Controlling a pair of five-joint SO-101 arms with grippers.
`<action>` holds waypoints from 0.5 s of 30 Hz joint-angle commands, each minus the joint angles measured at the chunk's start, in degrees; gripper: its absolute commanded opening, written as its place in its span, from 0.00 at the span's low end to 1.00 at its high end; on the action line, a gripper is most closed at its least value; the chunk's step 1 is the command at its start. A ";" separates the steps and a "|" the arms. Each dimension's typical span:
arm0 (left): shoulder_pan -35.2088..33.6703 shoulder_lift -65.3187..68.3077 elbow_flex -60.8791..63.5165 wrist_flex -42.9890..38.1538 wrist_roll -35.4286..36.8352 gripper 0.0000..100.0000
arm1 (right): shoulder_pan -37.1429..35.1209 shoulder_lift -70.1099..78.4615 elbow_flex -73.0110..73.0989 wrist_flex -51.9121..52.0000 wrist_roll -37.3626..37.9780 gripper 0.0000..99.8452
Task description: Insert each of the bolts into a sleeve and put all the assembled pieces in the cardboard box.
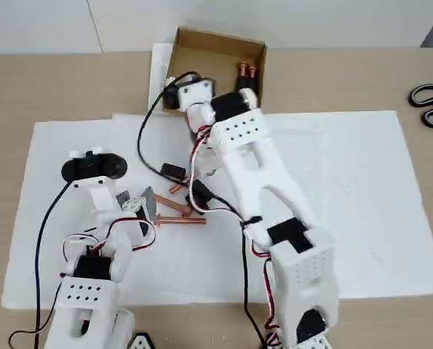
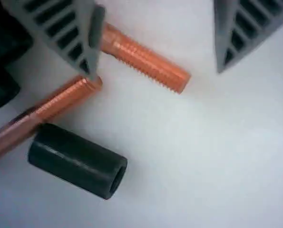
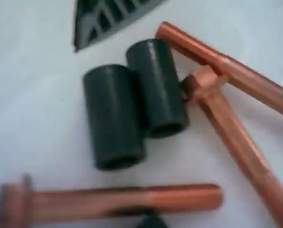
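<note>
Lying loose on the white paper (image 1: pixel 347 182), the threaded bolt (image 2: pixel 146 61) sits between the wide-spread jaws of the left gripper (image 2: pixel 155 73). A second bolt (image 2: pixel 51 107) nearly meets it end to end, and a black sleeve (image 2: pixel 77 161) lies just beside that one. One finger (image 2: pixel 70 33) hangs right over the spot where the 2 bolts come together. From where I stand, a squeeze there could catch both of them. It could also nudge the round shaft so it rolls off instead of seating in the grip.

The right gripper (image 3: pixel 113 132) is wide open too, holding nothing. It hovers over 2 sleeves (image 3: pixel 158 85) that lie side by side and touching, with 3 bolts (image 3: pixel 131 199) scattered close around them. Closing there risks pinching both sleeves together or flicking a bolt aside.

Both arms crowd the same small pile, so I'd worry about them bumping each other. A loose black cable (image 1: pixel 147 138) looping near the parts could also drag something.

The cardboard box (image 1: pixel 201 36) stands well apart at the far edge of the paper, with 2 copper pieces (image 1: pixel 247 70) already in its corner.
</note>
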 commanded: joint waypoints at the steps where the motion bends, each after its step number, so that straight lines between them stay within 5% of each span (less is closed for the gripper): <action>1: -0.09 -1.05 -0.13 -1.23 -0.18 0.16 | -2.33 1.01 -0.09 -0.40 3.34 0.19; 15: -0.09 -1.05 -0.13 -1.23 -0.18 0.16 | -7.08 7.87 0.26 1.01 9.23 0.19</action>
